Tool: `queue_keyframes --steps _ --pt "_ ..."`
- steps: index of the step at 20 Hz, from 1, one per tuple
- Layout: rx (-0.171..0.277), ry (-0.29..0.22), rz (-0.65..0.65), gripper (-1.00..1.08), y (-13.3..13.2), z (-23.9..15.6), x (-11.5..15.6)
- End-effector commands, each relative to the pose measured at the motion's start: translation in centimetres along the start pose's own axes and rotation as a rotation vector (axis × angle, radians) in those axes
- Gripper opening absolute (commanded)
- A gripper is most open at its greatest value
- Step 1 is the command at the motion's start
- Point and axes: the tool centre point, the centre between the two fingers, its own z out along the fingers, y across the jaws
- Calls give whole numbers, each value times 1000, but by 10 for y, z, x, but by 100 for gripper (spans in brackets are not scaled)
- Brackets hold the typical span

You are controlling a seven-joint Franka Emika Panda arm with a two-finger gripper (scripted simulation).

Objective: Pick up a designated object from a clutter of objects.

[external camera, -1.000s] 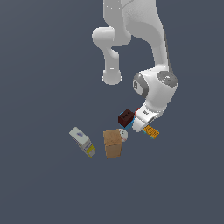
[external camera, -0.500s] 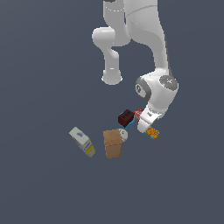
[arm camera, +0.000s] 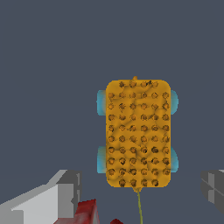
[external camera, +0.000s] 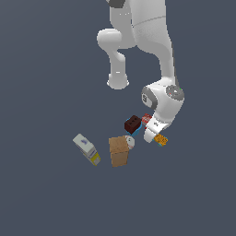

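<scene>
While apart, fingers (arm camera: 61, 192) low astride the orange studded item (arm camera: 138, 133).

We see no real room here but a simulated test scene: a flat, uniform slate-grey ground (external camera: 41, 198) with no walls, furniture or horizon. A smooth white robot arm (external camera: 152, 50) stands on it. Near the arm's base lies a small scatter of rendered items, among them a tan cardboard box (external camera: 119, 151) and a white-and-yellow carton (external camera: 86, 149).
</scene>
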Motion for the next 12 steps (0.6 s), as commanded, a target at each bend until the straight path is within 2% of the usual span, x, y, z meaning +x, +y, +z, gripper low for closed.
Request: queue_keyframes --steps 1,8,9,12 --pt "0 0 -1 100 -1 12 0" --pt "0 0 -2 100 -1 25 0" --pt "0 0 -2 -100 -1 25 0" --pt "0 0 -2 -100 -1 25 0"
